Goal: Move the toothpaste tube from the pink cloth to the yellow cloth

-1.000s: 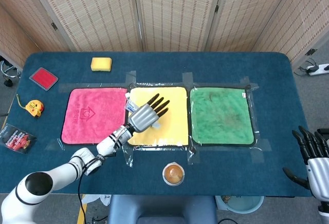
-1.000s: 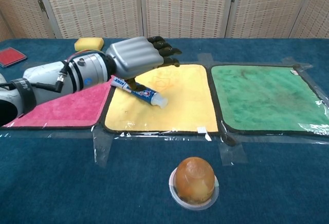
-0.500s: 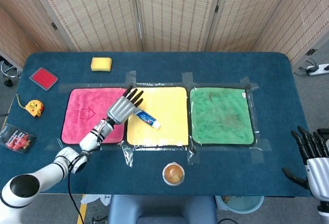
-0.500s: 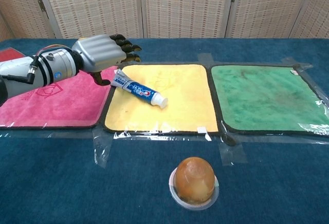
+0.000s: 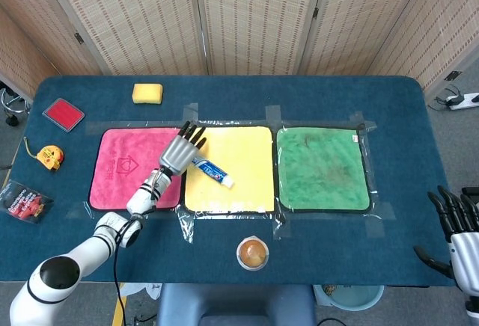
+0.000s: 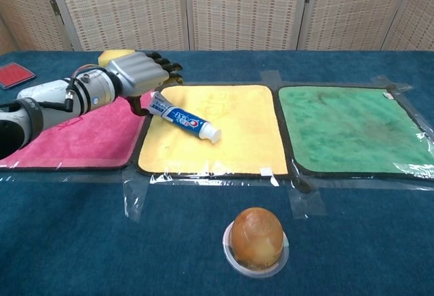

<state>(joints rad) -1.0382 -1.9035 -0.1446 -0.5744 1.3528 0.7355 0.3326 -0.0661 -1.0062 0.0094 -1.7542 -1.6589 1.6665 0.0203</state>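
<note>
The left hand point(image 5: 179, 152) is hovering over the seam where the pink cloth point(image 5: 120, 184) meets the yellow cloth point(image 5: 243, 169), its dark fingers point(image 6: 169, 65) spread apart and holding nothing. In the chest view the left hand point(image 6: 139, 73) is sitting just above the flat tail of the toothpaste tube point(image 6: 183, 118); whether the thumb is brushing that end I cannot tell. The tube itself is lying on the yellow cloth point(image 6: 237, 140), slanting away from the hand with its white cap pointing toward the near edge, and from overhead the toothpaste tube point(image 5: 211, 170) is resting in the left part of that cloth, just beside the fingertips.

Behind the hand the forearm is stretching back across the pink cloth point(image 6: 74, 140). Beyond the fingers, toward the screens, a yellow sponge point(image 5: 147, 93) is sitting on the blue table point(image 5: 337, 94). Further out past the yellow cloth a green cloth point(image 5: 323, 169) is lying taped down. Nearer the front edge, a small domed cup point(image 6: 256, 240) with something brown inside is standing well apart from the hand. Off behind the arm a red pad point(image 5: 63, 114), a yellow tape measure point(image 5: 49, 157) and a dark packet point(image 5: 25, 202) are lying near the table's end.

The right hand point(image 5: 456, 229) is hanging off the near right corner, fingers apart and empty.
</note>
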